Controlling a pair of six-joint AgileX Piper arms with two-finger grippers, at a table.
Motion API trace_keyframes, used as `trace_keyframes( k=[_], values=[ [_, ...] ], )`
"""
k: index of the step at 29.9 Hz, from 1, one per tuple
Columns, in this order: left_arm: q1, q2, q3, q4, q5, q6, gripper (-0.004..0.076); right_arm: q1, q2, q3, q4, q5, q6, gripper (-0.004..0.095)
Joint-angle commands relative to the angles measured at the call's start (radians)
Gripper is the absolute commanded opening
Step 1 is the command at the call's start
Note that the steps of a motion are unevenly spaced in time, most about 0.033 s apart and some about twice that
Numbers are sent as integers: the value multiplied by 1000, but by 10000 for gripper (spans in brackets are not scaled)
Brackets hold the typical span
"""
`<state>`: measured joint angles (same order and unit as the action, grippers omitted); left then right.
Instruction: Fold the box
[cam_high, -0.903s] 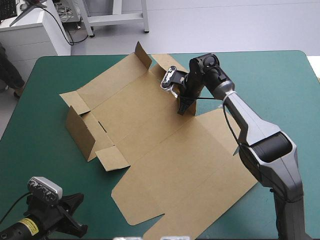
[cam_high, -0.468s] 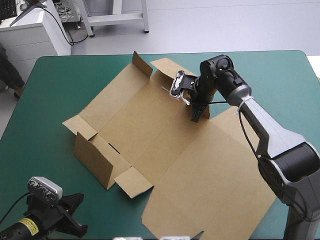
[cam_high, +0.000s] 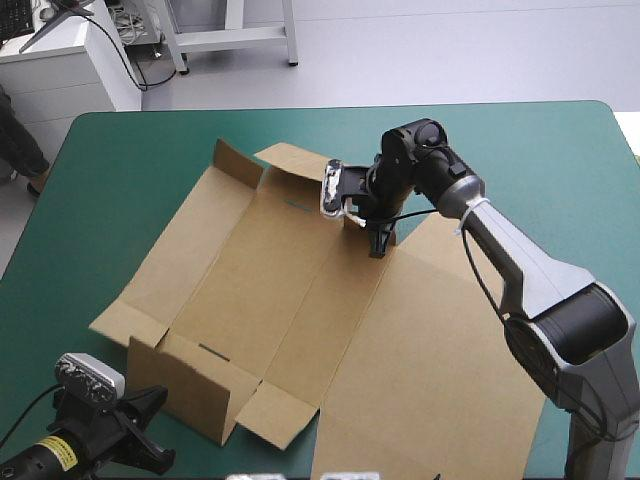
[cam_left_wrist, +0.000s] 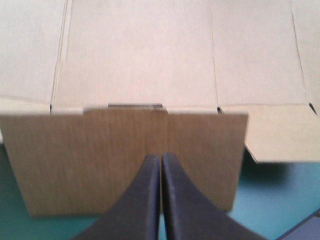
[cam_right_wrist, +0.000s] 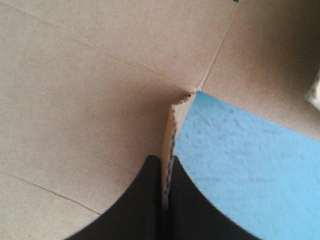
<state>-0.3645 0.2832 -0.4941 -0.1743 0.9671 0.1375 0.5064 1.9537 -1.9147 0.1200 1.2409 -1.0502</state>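
At the worktop's (cam_high: 560, 160) 7 o'clock corner, the left end effector (cam_left_wrist: 161, 160) is closed, its black fingers meeting in one point. It aims at the raised wall (cam_high: 195, 395) standing just ahead of it. That wall is the near end of the box (cam_high: 290, 270), which lies mostly flat, its far-end flaps also raised, across the middle of the worktop. Since the earlier frames the sheet has swung: the raised wall now sits closer to the 6 o'clock edge, and the far flaps (cam_high: 240, 160) have shifted toward 9 o'clock. At the sheet's 1 o'clock notch, the right end effector (cam_high: 377, 245) is clamped on the board's edge, slightly further toward 9 o'clock than before.
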Motion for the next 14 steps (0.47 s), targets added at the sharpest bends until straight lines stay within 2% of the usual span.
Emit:
trace_keyframes(
  k=[1,6,12,14],
  values=[
    [-3,9,-25,-13,-60,4,-8,32,-34,-22,60,-44,-85,-19],
    [-3,9,-25,-17,-60,4,-8,62,-11,-22,71,-129,-136,-19],
    [-3,9,-25,-17,-60,4,-8,66,6,-22,214,-169,-219,-19],
    [-3,9,-25,-17,-60,4,-8,73,13,-22,225,-172,-230,-20]
  ],
)
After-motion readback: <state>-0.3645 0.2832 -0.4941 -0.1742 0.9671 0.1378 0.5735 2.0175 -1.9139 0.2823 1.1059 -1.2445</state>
